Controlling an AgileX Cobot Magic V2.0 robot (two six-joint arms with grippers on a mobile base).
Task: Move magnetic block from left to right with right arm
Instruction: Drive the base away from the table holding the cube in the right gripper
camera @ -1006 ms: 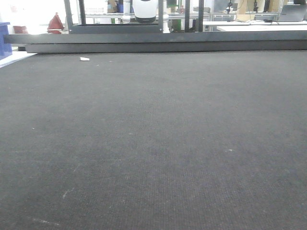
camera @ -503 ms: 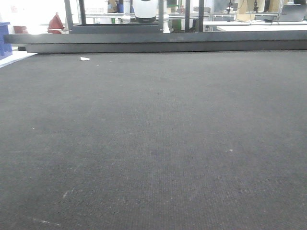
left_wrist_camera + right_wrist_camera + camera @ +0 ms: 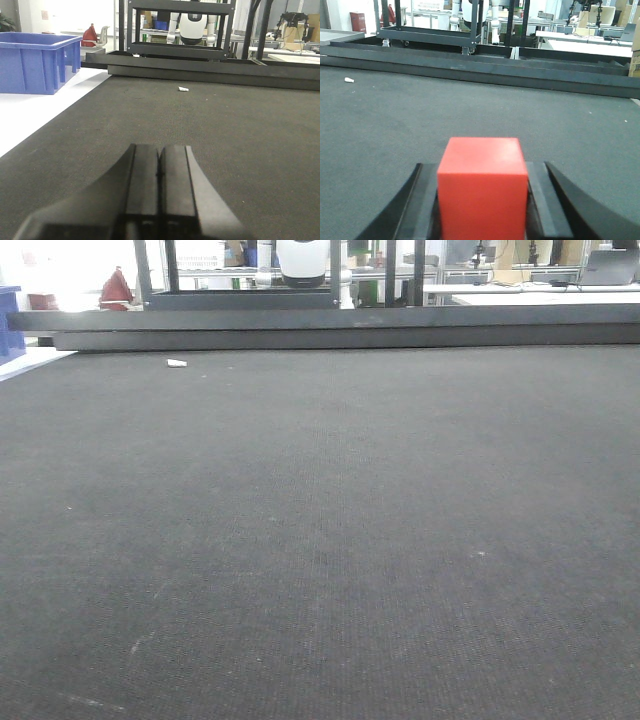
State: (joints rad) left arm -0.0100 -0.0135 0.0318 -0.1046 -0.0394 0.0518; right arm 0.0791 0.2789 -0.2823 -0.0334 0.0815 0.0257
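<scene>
1. Matting, dark grey and finely ribbed, spanning the front view from edge to edge and carrying faint pale scuffs near the lower left.
2. Lying far back on the left of the matting: a small white scrap, also showing in both wrist views.
3. Running along the far edge of the matting: a low black rail. Standing behind it: a black metal frame with a white robot body beyond.
4. Resting on a white surface left of the matting in the left wrist view: a blue plastic bin. Sitting behind the bin: a red object, too small to identify.
5. Filling the background of the right wrist view: white-topped benches and a cardboard box at the right edge.
6. Left gripper: jaws pressing flat together, grasping nothing, pointing across the matting toward the rail.
7. Right gripper: jaws parted to one cube width and clamping the magnetic block, one finger against each side face.
8. Magnetic block: sitting between the right gripper fingers, bright red, top face level. Contact with the matting: cannot tell.
</scene>
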